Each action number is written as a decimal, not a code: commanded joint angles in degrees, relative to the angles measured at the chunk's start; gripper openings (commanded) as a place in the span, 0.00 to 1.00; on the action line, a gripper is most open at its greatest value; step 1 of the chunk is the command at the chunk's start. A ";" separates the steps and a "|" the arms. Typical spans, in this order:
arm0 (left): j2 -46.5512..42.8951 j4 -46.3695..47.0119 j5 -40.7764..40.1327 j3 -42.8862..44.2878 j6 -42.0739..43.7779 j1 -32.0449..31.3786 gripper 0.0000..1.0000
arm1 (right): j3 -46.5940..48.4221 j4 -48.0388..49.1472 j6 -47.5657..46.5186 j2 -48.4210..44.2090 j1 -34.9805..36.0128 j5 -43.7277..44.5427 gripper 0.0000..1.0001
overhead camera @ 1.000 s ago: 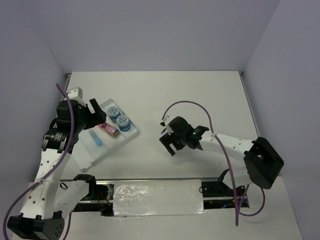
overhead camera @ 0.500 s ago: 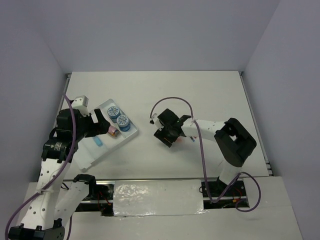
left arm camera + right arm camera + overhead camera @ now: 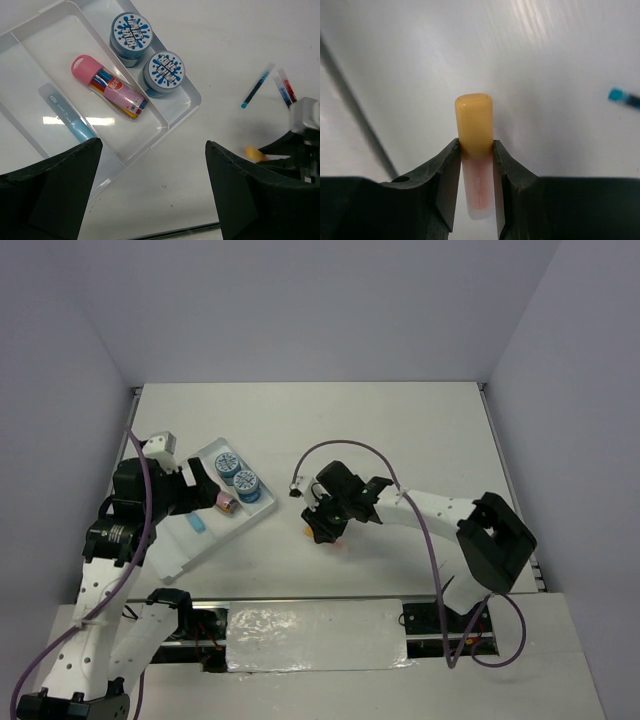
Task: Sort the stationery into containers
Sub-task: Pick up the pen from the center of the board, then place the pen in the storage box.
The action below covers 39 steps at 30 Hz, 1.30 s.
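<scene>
My right gripper is shut on the orange bar, whose yellow-orange end sticks out past the fingertips; the bar is low over the white table. In the top view this gripper is right of the tray. The containers are one translucent tray holding two blue jars, the pink cylinder and the light-blue bar. Thin pens lie on the table right of the tray. My left gripper hangs open above the tray, holding nothing.
The table's near edge with a dark slot runs just below both grippers. A purple cable loops above the right arm. Walls close in the table on three sides.
The right gripper has slid left and toward the near edge, and its jaws have closed onto the orange bar. The left arm shifted over the tray early on, then stayed still.
</scene>
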 commanded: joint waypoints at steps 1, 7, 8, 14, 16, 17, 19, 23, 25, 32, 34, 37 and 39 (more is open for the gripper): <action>-2.01 1.77 -1.48 0.61 -0.08 -0.21 0.97 | -0.07 12.25 4.79 -6.64 2.63 -9.85 0.20; -13.40 -1.66 -21.06 0.88 -7.29 0.66 0.99 | 9.74 29.34 27.32 -0.26 9.67 -3.02 0.18; -15.18 -2.18 -24.74 1.05 -8.16 1.53 0.99 | 12.12 29.87 30.79 1.86 9.67 -0.92 0.18; -28.28 -0.44 -25.22 -0.61 -9.05 4.53 0.99 | 38.30 24.79 36.01 22.16 12.65 4.20 0.16; -29.17 -1.13 -25.30 -0.27 -9.14 4.62 0.99 | 49.26 20.48 36.62 29.43 13.53 4.12 0.16; -29.00 -0.87 -25.22 -0.35 -8.96 4.62 0.99 | 52.11 19.78 36.88 31.39 13.79 4.20 0.17; -28.38 -0.35 -23.90 -0.62 -8.70 4.62 0.99 | 59.48 18.37 38.20 36.74 14.23 4.20 0.18; -29.17 0.18 -23.10 -0.88 -8.35 4.97 0.99 | 65.58 18.88 38.91 42.04 15.64 6.04 0.25; -29.43 0.27 -23.19 -0.97 -8.35 4.97 0.99 | 65.76 20.81 38.65 43.63 16.69 6.14 0.26; -30.40 0.18 -23.46 -0.97 -8.44 4.97 0.99 | 73.58 16.25 36.45 50.13 18.37 11.49 0.34; -30.49 0.18 -23.37 -1.14 -8.26 4.97 0.99 | 72.71 16.08 36.62 50.22 18.45 14.04 0.36; -30.84 0.27 -23.37 -1.32 -8.26 4.97 0.99 | 72.09 15.64 36.27 50.22 18.72 16.24 0.41; -31.01 0.27 -23.46 -1.23 -8.26 4.97 0.99 | 73.14 14.94 35.83 50.83 18.98 16.33 0.49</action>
